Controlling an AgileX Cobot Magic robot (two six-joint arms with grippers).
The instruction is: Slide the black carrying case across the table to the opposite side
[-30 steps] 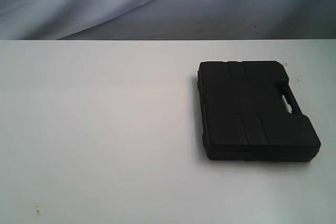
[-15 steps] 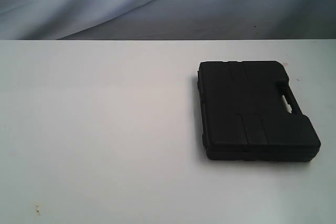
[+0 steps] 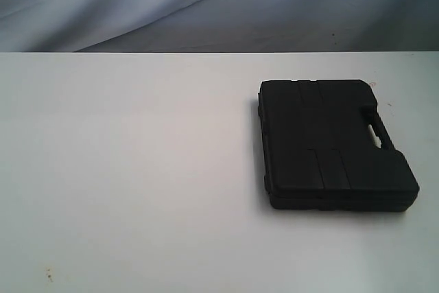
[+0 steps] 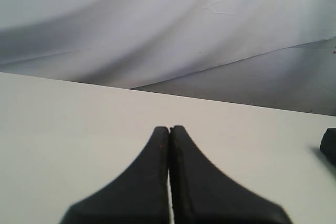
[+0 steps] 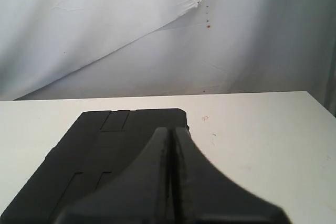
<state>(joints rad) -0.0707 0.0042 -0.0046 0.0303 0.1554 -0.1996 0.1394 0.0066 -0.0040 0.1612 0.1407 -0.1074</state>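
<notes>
The black case (image 3: 334, 143) lies flat near the right edge of the worktop (image 3: 137, 169), handle slot (image 3: 376, 135) facing that edge. Our left fingers (image 4: 147, 182) and right fingers (image 5: 199, 182) are clenched, empty; the right ones sit close by it. We judge it stiff, lightish, prob. easy-sliding: push low at mid-side, no grasp req'd.

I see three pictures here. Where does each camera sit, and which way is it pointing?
Exterior view: off the arms, raised, looking down across the white table at the black case, grey backdrop beyond; no robot part shows.
Left wrist view: on the left arm, low over the table, facing the backdrop; shows the shut left gripper and one corner of the case.
Right wrist view: on the right arm, looking past the shut right gripper at the case.
Shared: all three show case, table and backdrop.
</notes>
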